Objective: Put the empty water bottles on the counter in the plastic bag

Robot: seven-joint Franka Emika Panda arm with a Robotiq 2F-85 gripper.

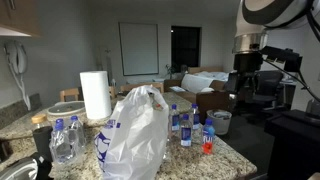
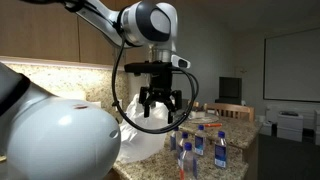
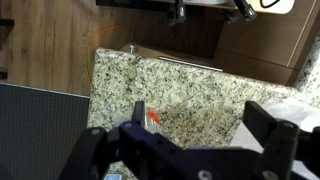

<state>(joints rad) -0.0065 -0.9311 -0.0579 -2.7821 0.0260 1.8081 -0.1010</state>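
Granite counter [image 3: 200,90] carries everything. The bag [image 1: 135,125] stands mid-counter. Upright bottles [image 1: 182,125] cluster just beside it, with a few more [image 1: 65,135] on its other side near the towel roll [image 1: 95,95]. The gripper [image 2: 160,108] hangs above the main cluster, well clear of the caps, jaws apart with nothing between them. My read: it's staged high to pick 1 target, and since the bottles stand upright, a top-down grab at cap or neck looks simplest (short carry to the bag too). Hard to see:

- A big blurred white shape [image 2: 50,140] in the foreground covers part of the bag in an exterior view.
- Can't tell if the bag mouth is open, or if any bottle is already inside.
- Bottle count is unclear.
- The wrist view shows granite, dark fingers [image 3: 275,125] and 1 small red item [image 3: 153,118], with just part of a bottle in frame.
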